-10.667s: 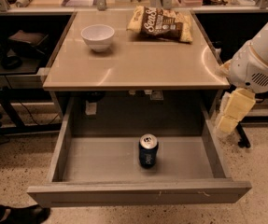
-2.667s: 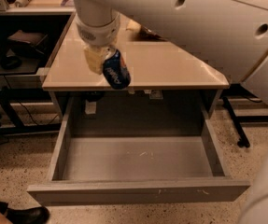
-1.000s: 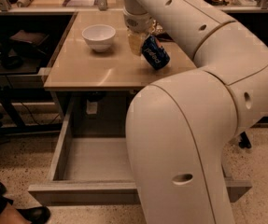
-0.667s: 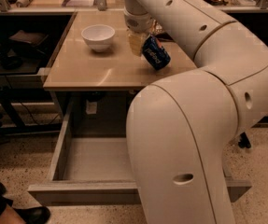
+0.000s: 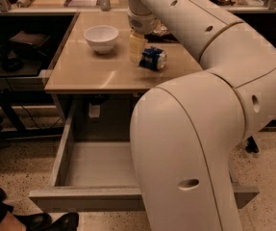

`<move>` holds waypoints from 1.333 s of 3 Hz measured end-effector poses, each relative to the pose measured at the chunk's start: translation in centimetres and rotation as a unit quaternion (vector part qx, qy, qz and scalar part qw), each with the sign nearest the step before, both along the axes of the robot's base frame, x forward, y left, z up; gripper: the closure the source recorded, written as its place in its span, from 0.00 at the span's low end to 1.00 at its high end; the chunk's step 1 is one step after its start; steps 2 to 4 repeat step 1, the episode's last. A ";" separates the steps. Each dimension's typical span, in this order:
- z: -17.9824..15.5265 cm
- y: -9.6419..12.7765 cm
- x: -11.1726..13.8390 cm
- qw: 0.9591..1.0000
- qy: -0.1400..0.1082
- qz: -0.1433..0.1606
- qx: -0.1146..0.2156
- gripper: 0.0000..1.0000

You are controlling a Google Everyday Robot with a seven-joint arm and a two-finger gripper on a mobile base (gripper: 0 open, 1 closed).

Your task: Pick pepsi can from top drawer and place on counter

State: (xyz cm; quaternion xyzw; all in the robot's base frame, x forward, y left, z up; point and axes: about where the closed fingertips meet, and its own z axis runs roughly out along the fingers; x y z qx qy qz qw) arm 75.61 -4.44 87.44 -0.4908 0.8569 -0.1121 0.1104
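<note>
The pepsi can (image 5: 153, 58), dark blue with a silver end, lies on its side on the beige counter (image 5: 94, 71), right of the middle. My gripper (image 5: 138, 48) hangs from the arm just left of the can, low over the counter. Its pale fingers (image 5: 136, 46) are open and the can rests against them, not clamped. The top drawer (image 5: 99, 165) is pulled out below the counter. Its grey floor is bare where it shows. My arm hides its right half.
A white bowl (image 5: 101, 37) stands on the counter's back left. My big white arm (image 5: 200, 129) fills the right side of the view. A bit of the chip bag (image 5: 162, 30) shows behind the arm. A person's dark shoes (image 5: 46, 221) are at the bottom left, by the drawer front.
The can, held tilted just above the counter a moment ago, has sunk and now lies flat on its side on the counter. The gripper has barely moved.
</note>
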 end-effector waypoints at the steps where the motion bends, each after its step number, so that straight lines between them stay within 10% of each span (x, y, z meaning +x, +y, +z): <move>1: 0.0 0.0 0.0 1.000 0.000 0.000 0.000 0.00; 4: 0.0 0.0 0.0 1.000 0.000 0.000 0.000 0.00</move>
